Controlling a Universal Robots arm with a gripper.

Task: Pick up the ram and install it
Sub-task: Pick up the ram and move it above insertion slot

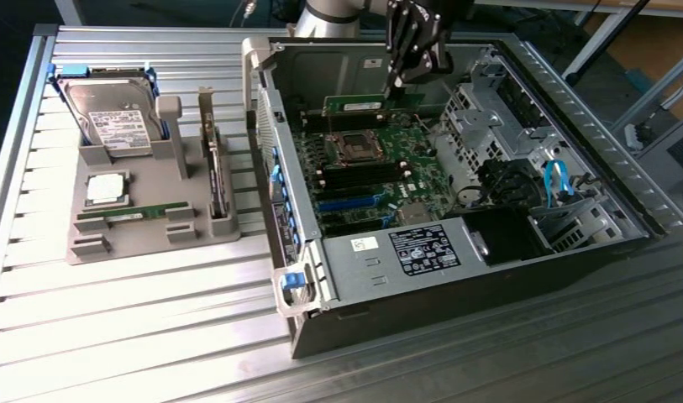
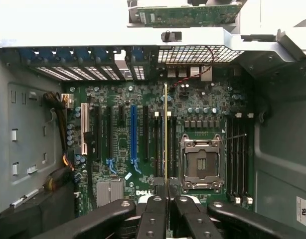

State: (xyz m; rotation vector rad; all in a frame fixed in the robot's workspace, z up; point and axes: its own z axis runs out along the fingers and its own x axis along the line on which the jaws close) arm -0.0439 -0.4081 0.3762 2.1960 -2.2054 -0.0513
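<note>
Clamping fingers (image 2: pixel 154 211) on the ram (image 2: pixel 166 134): edge-on in wrist view, broadside exterior.

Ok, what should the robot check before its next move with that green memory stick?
1. The gripper is shut on the ram: ok.
2. The ram is inside the computer case, over the motherboard: ok.
3. The ram runs parallel to the memory slots: ok.
4. The ram is exactly over one of the memory slots: cannot tell.
5. The ram is pressed fully down: cannot tell.
</note>
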